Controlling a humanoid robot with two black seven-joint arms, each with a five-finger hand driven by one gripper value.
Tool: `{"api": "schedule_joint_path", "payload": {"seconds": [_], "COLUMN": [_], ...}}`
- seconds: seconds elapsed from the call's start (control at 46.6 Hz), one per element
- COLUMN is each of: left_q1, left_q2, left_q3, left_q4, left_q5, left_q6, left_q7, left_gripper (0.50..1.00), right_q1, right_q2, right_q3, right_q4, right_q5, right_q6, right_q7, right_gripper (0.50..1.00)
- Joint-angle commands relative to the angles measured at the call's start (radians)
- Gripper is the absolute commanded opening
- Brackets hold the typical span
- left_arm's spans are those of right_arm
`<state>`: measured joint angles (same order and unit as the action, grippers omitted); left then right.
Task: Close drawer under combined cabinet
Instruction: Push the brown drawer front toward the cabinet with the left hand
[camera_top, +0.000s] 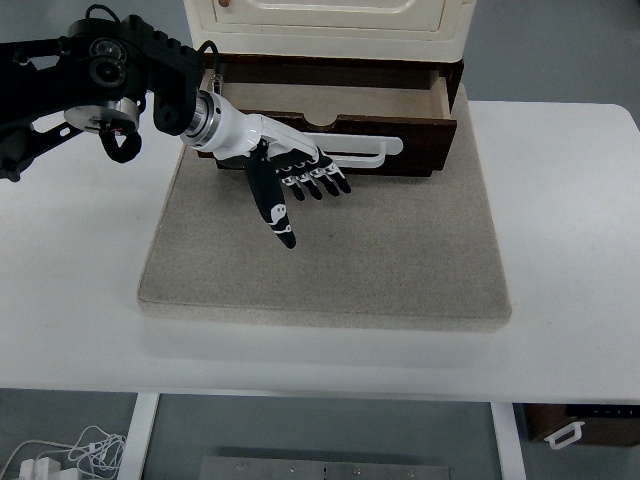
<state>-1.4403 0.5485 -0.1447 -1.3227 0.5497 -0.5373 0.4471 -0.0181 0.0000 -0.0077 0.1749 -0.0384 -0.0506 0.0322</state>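
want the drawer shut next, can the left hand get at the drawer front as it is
Probably yes. The left hand is open right at the front of the pulled-out drawer, beside its white handle, and nothing lies between them on the grey mat.

The cream-coloured cabinet (325, 25) above the dark wooden drawer (335, 120) is cut off by the top edge, so only its lowest part shows. The white-and-black left hand (285, 170) hides part of the drawer's front and white handle (365, 150). The drawer's rear lies hidden under the cabinet.
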Motion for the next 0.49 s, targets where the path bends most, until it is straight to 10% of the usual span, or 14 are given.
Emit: {"api": "schedule_joint_path", "payload": {"seconds": [0.0,0.472], "left_q1": [0.0,-0.002], "left_q2": [-0.01,-0.028], "left_q3": [-0.001,-0.003], "left_q4": [0.011,0.071], "left_q5": [0.012,0.038], "left_q6": [0.003,0.076], "left_q7": [0.001,-0.005], "left_gripper": [1.0,1.0], "right_q1": [0.0,0.0], "right_q2": [0.0,0.0], "right_q3": [0.0,0.0], "right_q4": [0.0,0.0], "right_q5": [0.0,0.0], "right_q6": [0.0,0.0], "right_q7": [0.0,0.0], "right_gripper": [0.952,0.952]}}
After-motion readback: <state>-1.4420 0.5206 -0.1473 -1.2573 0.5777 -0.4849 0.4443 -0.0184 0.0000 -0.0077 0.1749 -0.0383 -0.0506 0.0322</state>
